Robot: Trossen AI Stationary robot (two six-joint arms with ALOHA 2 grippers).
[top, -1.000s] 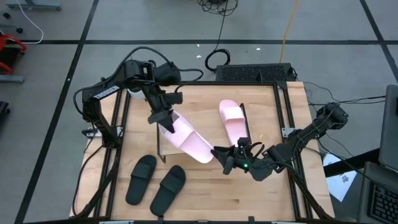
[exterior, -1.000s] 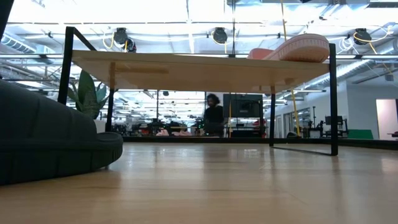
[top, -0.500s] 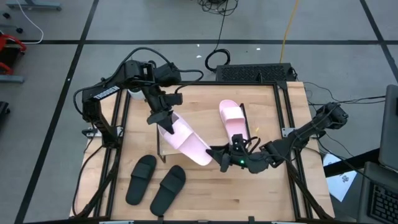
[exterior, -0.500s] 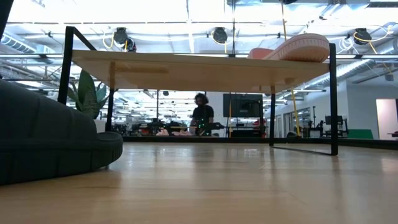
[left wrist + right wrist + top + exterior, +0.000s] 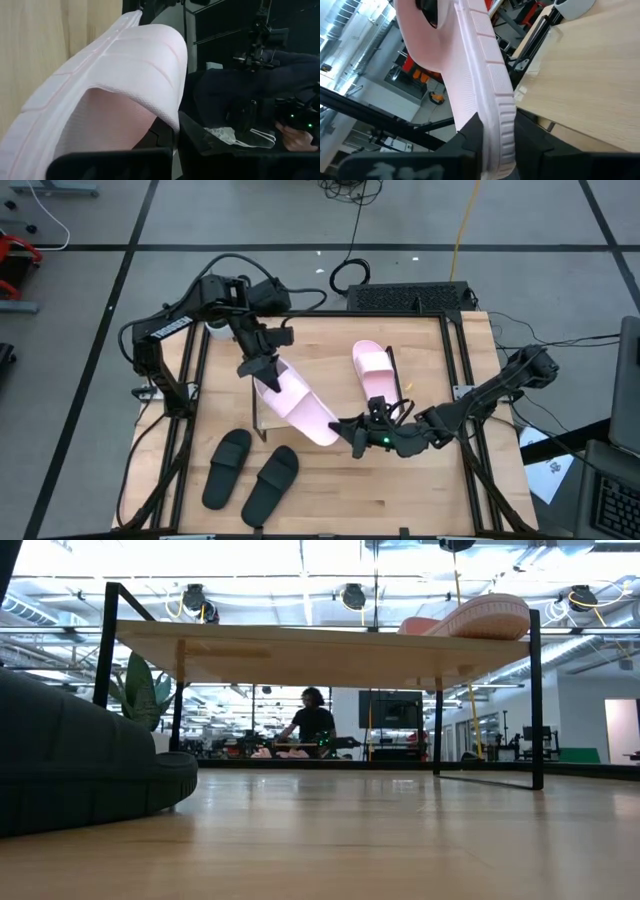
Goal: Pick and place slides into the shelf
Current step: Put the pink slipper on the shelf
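One pale pink slide (image 5: 298,407) is held by both grippers above the shelf (image 5: 300,648), which stands in the middle of the bench (image 5: 440,480). The slide lies slanted across the shelf's left part in the high view. Its front end is pinched by the left gripper (image 5: 262,370), and the wide strap of the slide is seen close up in the left wrist view (image 5: 125,70). Its back end is pinched by the right gripper (image 5: 352,430); in the right wrist view the thick edge of the sole (image 5: 492,115) is squeezed between the two dark fingers (image 5: 470,135).

The second pink slide (image 5: 377,375) is seen lying on the right part of the shelf, near the thin black end frame (image 5: 395,375). In the low view it rests on top of the board (image 5: 480,617).

The two black slides (image 5: 250,471) lie side by side on the bench in front of the shelf, on the left side, apart from both grippers.

A person (image 5: 310,725) is seen far off in the room behind the bench.
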